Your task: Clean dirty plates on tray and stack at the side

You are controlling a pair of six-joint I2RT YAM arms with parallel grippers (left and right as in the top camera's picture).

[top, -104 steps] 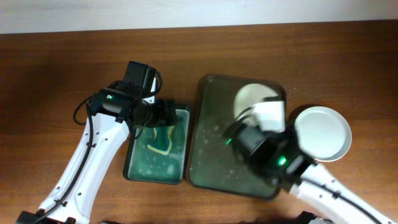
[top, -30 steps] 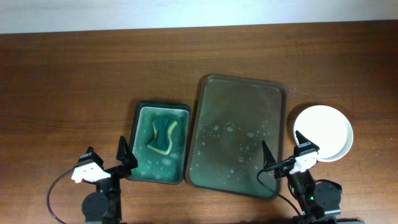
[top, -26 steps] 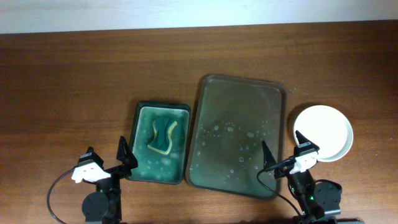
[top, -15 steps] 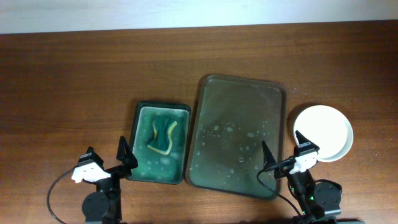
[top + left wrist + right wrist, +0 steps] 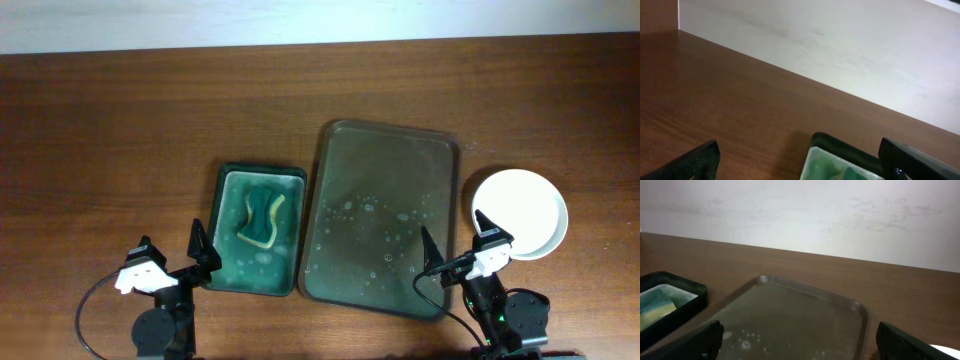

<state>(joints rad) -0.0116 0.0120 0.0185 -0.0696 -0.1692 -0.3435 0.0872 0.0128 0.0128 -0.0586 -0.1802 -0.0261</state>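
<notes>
The left gripper [image 5: 170, 238] is being held wide apart, a green rectangular tub [image 5: 260, 168] with yellow-green sponge [image 5: 260, 218] just ahead. The right gripper [image 5: 450, 225] is being held equally wide: dark brownish-grey rectangular tray [image 5: 385, 170] ahead-left, round white plates [image 5: 520, 212], seemingly stacked, ahead-right.

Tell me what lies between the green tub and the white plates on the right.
Only the tray, wet with droplets and otherwise bare, lies between the green tub and the plates; the overhead view shows it.
</notes>
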